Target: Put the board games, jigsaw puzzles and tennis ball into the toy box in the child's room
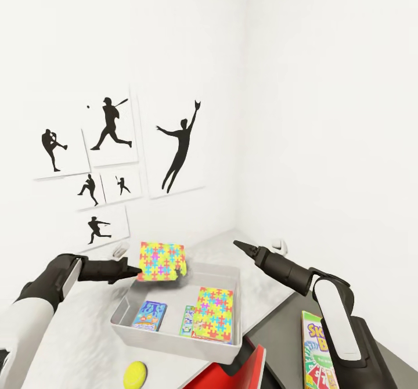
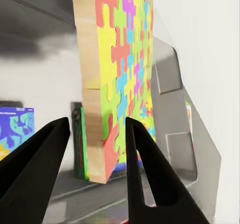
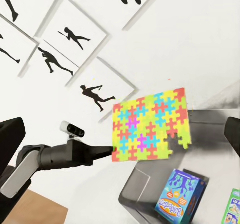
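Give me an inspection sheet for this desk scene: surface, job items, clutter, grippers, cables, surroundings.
Surface: light grey table with a dark grey corner section.
Job's things: toy box holds a blue board game, a jigsaw puzzle and a further box lying flat, partly under the puzzle. A second jigsaw puzzle is held above the toy box's far rim. Tennis ball lies on the table beside the box. A green-edged board game lies on the dark section.
Clutter: red object at the table's near edge, kind unclear.
Grippers: left gripper grips the raised puzzle's edge; right gripper empty, open or shut unclear.
Cables: nothing seen.
Surroundings: white walls, baseball silhouette prints.
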### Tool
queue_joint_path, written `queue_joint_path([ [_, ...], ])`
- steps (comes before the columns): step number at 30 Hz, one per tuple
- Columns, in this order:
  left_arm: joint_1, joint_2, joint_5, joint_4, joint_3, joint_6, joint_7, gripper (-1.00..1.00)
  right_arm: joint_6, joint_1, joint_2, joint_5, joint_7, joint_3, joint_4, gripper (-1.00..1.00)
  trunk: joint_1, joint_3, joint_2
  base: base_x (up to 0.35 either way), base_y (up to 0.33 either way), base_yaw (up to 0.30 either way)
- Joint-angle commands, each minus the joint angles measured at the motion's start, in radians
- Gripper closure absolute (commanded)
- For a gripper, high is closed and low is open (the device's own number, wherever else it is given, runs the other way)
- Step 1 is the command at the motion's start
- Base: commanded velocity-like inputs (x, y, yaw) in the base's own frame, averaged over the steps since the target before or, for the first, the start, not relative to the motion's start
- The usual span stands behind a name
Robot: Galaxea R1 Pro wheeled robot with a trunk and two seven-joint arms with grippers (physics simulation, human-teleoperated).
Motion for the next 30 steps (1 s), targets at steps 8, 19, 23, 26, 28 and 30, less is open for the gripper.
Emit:
queue_joint_path([
  [8,0.0,-0.014,0.007,0.002,-0.134,0.005,-0.007,1.0,0.006,-0.001,0.0,0.006,0.01,-0.003,0.0,-1.0,0.0,0.0,-0.001,0.0,0.0,0.0],
  [19,0.001,-0.017,0.001,0.012,-0.147,0.0,-0.004,1.0,0.007,-0.001,0.0,0.002,0.011,-0.026,0.0,-1.0,0.0,0.0,-0.001,0.0,0.0,0.0],
  [23,0.001,-0.021,0.0,0.014,-0.148,0.0,-0.004,1.0,0.007,-0.001,0.0,0.002,0.011,-0.027,0.0,-1.0,0.0,0.0,-0.001,0.0,0.0,0.0],
  [26,0.001,-0.022,-0.002,0.014,-0.149,0.0,-0.004,1.0,0.007,-0.001,0.0,0.002,0.011,-0.028,0.0,-1.0,0.0,0.0,-0.001,0.0,0.0,0.0],
  [28,0.001,-0.023,-0.003,0.014,-0.15,-0.001,-0.004,1.0,0.008,-0.001,0.0,0.002,0.011,-0.029,0.0,-1.0,0.0,0.0,-0.001,0.0,0.0,0.0],
  [30,0.001,-0.022,-0.003,0.014,-0.152,-0.001,-0.004,1.0,0.008,-0.001,0.0,0.002,0.011,-0.029,0.0,-1.0,0.0,0.0,-0.001,0.0,0.0,0.0],
])
